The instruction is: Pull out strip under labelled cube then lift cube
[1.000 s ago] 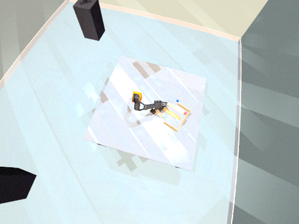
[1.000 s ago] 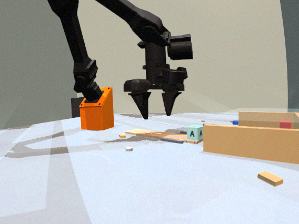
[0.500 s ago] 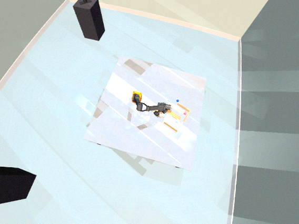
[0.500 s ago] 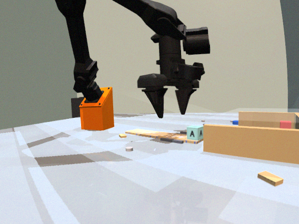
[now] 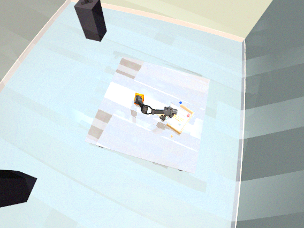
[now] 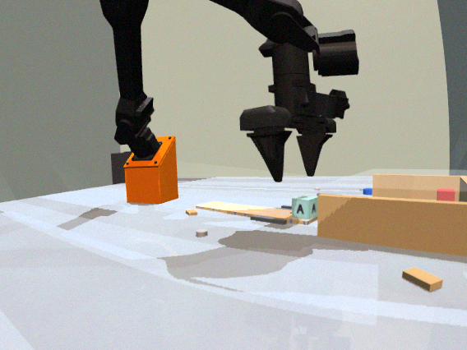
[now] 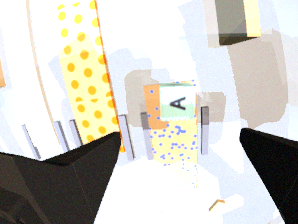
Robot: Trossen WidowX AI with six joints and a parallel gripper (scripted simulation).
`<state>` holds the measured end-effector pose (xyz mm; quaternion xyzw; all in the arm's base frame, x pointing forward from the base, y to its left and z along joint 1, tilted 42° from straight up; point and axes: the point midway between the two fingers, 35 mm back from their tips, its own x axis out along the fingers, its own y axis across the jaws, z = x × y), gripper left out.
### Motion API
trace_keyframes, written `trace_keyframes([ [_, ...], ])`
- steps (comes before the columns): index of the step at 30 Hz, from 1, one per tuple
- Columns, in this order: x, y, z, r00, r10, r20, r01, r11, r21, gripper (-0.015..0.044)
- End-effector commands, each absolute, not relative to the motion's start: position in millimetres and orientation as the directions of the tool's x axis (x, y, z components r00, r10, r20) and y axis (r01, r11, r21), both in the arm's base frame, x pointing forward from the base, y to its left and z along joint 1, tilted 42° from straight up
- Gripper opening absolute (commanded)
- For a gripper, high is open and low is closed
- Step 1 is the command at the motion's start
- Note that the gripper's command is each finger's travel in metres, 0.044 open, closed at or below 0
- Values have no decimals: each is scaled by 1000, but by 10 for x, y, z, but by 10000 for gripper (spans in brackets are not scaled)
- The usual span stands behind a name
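Observation:
A pale green cube [image 6: 302, 207] [image 7: 177, 102] marked A rests upright on the far end of a blue-dotted strip [image 7: 172, 142] [image 6: 247, 211]. The strip lies flat between dark rails, one rail [image 7: 205, 130] on its right side. A second strip [image 7: 82, 75] with orange dots lies to its left in the wrist view, with no cube visible on it. My gripper [image 6: 294, 178] [image 7: 181, 136] is open and empty, pointing down above the blue-dotted strip near the cube. In the wrist view its fingertips stand to either side of that strip. The fingers are hidden in the top view.
A low wooden wall [image 6: 390, 222] [image 5: 174, 128] stands beside the cube. A red block [image 6: 446, 195] [image 5: 188, 115] is farther along. A blue object [image 6: 367, 191] [image 5: 180, 102], a wooden block [image 6: 422, 278] [image 5: 172, 136] and a small grey disc [image 6: 201, 233] lie around.

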<state>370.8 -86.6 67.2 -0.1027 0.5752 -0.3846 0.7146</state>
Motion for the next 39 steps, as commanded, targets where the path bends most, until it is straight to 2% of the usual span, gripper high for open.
trace_keyframes([
  [1, 3849, -897, 737, 44, -671, -740, 427, 682, -593, 440],
  [3, 3861, -899, 743, 44, -671, -740, 427, 682, -593, 440],
  [10, 3870, -956, 678, 44, -671, -740, 427, 683, -593, 256],
  [11, 3872, -967, 666, 44, -671, -740, 427, 683, -593, 250],
  [39, 3878, -1269, 340, 44, -673, -739, 427, 681, -595, 250],
])
